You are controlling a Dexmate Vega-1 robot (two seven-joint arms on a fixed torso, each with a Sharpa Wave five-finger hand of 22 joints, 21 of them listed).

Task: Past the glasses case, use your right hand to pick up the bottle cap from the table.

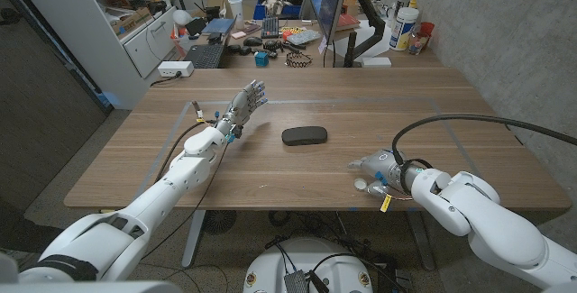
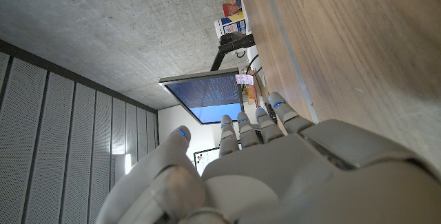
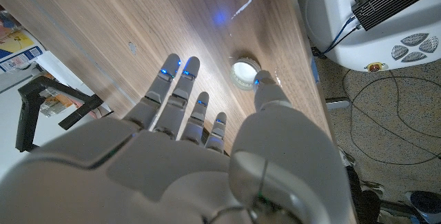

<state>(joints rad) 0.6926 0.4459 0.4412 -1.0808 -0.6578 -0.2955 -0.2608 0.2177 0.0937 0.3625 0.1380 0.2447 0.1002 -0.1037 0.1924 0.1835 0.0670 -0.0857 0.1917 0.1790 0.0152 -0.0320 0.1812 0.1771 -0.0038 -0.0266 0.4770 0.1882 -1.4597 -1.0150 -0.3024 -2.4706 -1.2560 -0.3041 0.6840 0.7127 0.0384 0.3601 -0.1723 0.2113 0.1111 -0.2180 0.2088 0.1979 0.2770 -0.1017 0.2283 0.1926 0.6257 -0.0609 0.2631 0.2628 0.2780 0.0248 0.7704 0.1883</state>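
Two hands show over the wooden table (image 1: 315,180). The bottle cap (image 1: 361,184) is a small white round cap with a raised rim and a paler hollow centre, lying open side up near the table's front edge, on the robot's right side. It sits well apart from the glasses case (image 1: 304,136), a dark oval case lying flat near the middle of the table. The right hand (image 1: 376,165) hovers just beside the cap with its fingers apart and holding nothing; in the right wrist view the thumb tip (image 3: 265,80) is just beside the cap (image 3: 243,72), and I cannot tell whether they touch. The left hand (image 1: 245,104) is raised over the left part of the table, fingers spread and straight, holding nothing.
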